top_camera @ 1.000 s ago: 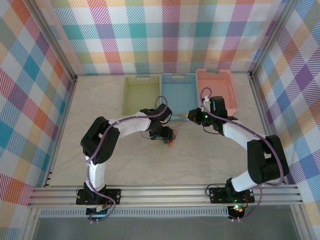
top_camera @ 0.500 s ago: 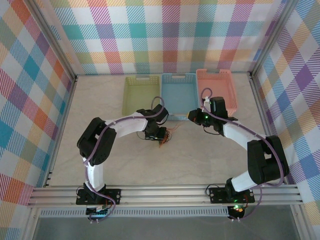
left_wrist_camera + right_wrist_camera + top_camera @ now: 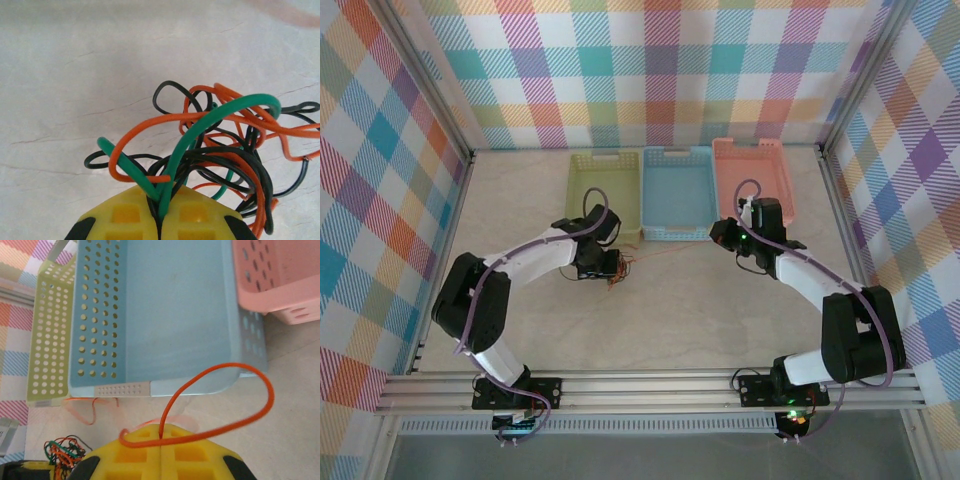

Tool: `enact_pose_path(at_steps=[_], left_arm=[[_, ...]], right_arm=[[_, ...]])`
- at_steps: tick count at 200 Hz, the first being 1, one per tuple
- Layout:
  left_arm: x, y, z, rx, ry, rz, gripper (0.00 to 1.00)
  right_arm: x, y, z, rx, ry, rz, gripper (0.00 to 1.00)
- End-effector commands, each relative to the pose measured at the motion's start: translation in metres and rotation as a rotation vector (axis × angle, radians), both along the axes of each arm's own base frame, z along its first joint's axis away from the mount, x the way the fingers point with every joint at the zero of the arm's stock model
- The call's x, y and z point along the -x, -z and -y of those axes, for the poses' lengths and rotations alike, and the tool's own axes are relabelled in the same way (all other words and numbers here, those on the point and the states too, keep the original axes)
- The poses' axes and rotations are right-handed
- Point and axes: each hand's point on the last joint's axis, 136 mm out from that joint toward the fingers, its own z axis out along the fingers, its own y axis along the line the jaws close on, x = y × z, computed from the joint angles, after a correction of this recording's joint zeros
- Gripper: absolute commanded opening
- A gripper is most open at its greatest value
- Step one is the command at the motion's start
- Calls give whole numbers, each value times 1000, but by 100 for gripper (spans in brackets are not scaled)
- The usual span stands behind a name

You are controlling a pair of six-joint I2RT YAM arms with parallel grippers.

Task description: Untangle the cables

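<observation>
The left gripper [image 3: 160,202] is pressing its yellow pads together, with no gap showing between them. It is pinching the green cable [image 3: 200,127] where that cable enters the seam. At least one dark strand is entering the seam at the same point. The tangle [image 3: 225,150] of orange, green and dark wires is sitting directly ahead of these jaws and slightly to one side. It is fanning out over the pale table [image 3: 75,75]. Judgement: this grip is pulling the bundle left, away from the right gripper, while another strand is drawn out.

The right gripper [image 3: 161,434] is also closing its pads flush together, and it is clamping the orange strand [image 3: 250,375]. The strand is looping forward from the seam and arching just in front of the near wall of the blue basket [image 3: 170,305]. It then returns across the pad tips. In the overhead view, a thin orange line is running between the right gripper [image 3: 718,233] and the tangle [image 3: 618,272] at the left gripper [image 3: 610,270].

Judgement: the two arms are moving apart so that one wire is separating from the bundle. The separation is not yet complete, because most wires are crossing one another ahead of the left jaws.
</observation>
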Motion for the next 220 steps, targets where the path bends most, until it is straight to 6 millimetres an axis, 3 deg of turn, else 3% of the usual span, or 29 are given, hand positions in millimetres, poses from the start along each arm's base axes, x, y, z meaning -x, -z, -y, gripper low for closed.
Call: enact_pose_path(at_steps=[1,51,98,146,220], left_arm=[[4,-4,-18,-31,-24,6,0],[7,-2,-30,-17,-63,5,0],[7,-3,-54,-33,-132,27,0],[9,-4,-60,-36,-154,34,0],[7,-16,-92,-7,-284,99,0]], right_arm=[[1,1,18,32,76,3,0],[2,2,27,57,115,5,0],[7,5,50,129,206,-5,0],[8,7,57,149,239,-8,0],[14,5,81,185,353,-2,0]])
